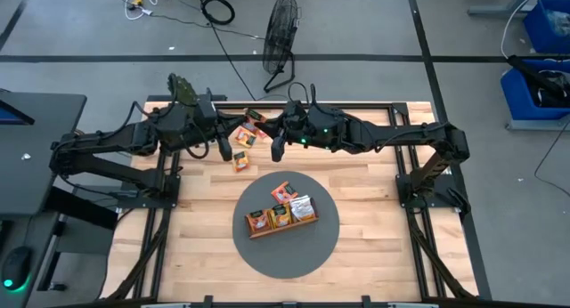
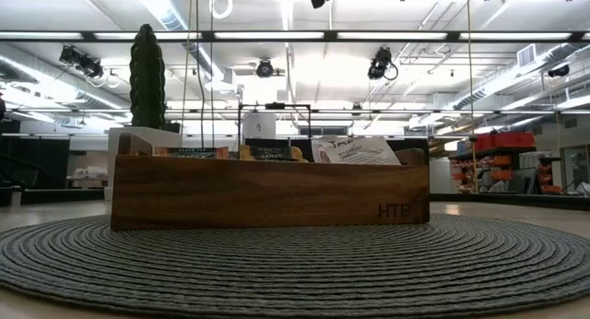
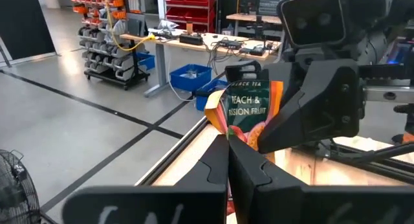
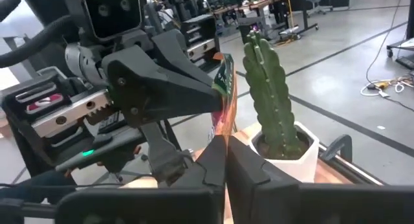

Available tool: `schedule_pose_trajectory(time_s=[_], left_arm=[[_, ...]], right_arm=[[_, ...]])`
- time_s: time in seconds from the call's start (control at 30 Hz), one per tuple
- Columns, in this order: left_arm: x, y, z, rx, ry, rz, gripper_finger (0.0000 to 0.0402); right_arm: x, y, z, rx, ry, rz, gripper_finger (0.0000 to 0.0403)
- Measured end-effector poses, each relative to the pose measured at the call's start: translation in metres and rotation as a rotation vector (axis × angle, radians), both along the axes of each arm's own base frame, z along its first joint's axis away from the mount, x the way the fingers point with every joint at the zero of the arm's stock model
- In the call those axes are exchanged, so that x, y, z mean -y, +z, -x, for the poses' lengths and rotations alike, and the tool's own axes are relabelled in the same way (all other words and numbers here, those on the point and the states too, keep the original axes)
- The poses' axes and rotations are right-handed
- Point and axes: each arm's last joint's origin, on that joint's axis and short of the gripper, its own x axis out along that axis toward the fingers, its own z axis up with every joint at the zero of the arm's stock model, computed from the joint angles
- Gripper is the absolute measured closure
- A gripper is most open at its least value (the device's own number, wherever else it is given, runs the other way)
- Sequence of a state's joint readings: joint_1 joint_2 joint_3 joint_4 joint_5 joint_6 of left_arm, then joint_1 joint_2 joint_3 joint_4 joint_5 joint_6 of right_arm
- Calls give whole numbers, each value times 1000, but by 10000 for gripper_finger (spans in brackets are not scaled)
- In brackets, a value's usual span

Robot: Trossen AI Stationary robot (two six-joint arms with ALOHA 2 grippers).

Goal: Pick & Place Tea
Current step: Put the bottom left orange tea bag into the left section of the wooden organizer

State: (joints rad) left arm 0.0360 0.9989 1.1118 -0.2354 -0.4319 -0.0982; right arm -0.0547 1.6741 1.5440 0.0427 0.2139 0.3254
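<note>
One tea sachet point(image 3: 244, 106), orange with a dark label, stands in the air above the table's far middle. My left gripper point(image 3: 228, 153) and my right gripper point(image 4: 226, 153) meet at it from opposite sides, both shut on it. In the high view the sachet point(image 1: 243, 136) shows between the left gripper point(image 1: 230, 139) and the right gripper point(image 1: 267, 134). Three more sachets point(image 1: 254, 119) point(image 1: 240, 161) lie flat on the table under them. The wooden tray point(image 1: 280, 226) stands on a round grey mat point(image 1: 285, 255) and holds several sachets. My left gripper is shut on the sachet's lower edge point(image 3: 231, 134), coming in level from the table's left. The sachet stands upright above the fingertips, clear of the table. My right gripper pinches the same sachet at its lower part point(image 4: 223, 130), coming in level from the table's right. Its fingers point(image 3: 294, 123) cover one side of the sachet, which shows edge-on in the right wrist view.
A green cactus point(image 4: 268, 88) in a white pot stands at the table's far left corner point(image 1: 183, 87), close behind the left arm. The tray point(image 2: 267, 192) sits mid-table on the mat. Bare wood lies to the mat's left and right.
</note>
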Motion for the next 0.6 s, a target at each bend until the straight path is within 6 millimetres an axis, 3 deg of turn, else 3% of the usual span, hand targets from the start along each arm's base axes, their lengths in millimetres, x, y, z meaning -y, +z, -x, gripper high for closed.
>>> schedule_pose_trajectory(time_s=[0.27, 0.6], left_arm=[[1, 1, 6, -32, -36, -49, 368], [4, -1, 19, -62, -109, 19, 227]], right_arm=[[0, -1, 6, -67, 6, -3, 401], [-7, -12, 29, -328, 183, -81, 402]])
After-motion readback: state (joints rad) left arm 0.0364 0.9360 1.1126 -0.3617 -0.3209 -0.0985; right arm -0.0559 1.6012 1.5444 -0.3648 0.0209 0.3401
